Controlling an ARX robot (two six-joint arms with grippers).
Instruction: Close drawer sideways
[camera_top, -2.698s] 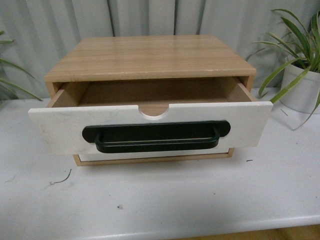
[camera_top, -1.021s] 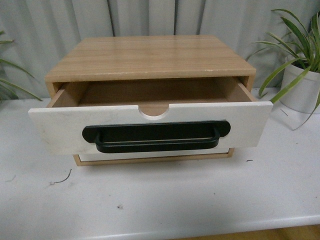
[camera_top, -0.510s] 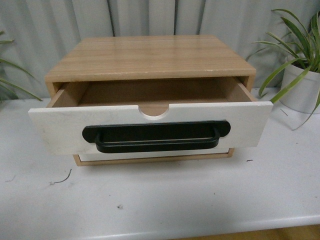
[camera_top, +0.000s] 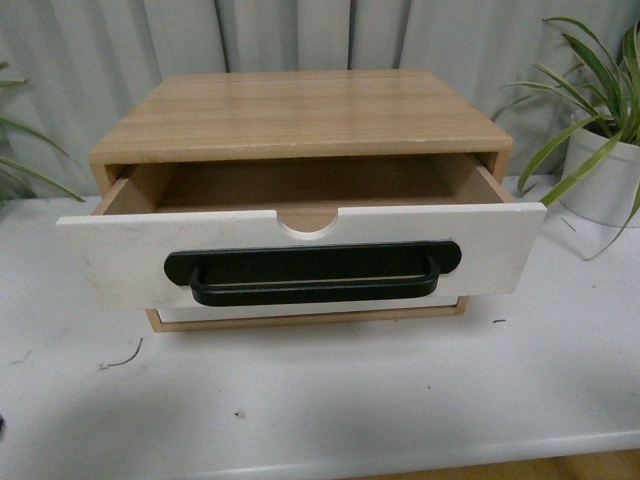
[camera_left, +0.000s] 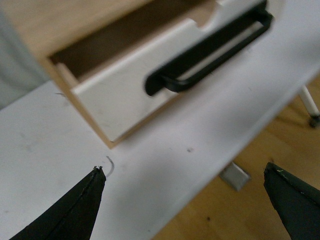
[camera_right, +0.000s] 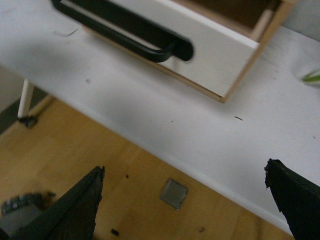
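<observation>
The drawer (camera_top: 300, 255) is sitting pulled out toward 6 o'clock from its cabinet (camera_top: 300, 110) on the bench (camera_top: 350, 400), while the left gripper (camera_left: 182, 169) and right gripper (camera_right: 183, 166) are hovering spread wide and empty, so the approach is likely the step in hand; next, one should press its front toward 12 o'clock.

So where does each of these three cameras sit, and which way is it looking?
Front view: on the robot's body, facing the open drawer on the white table; no arm shows.
Left wrist view: on the left arm, aimed at the drawer's left end; the open left gripper frames it.
Right wrist view: on the right arm, above the table edge and floor; open right gripper shows.
Shared: all see the black handle.
</observation>
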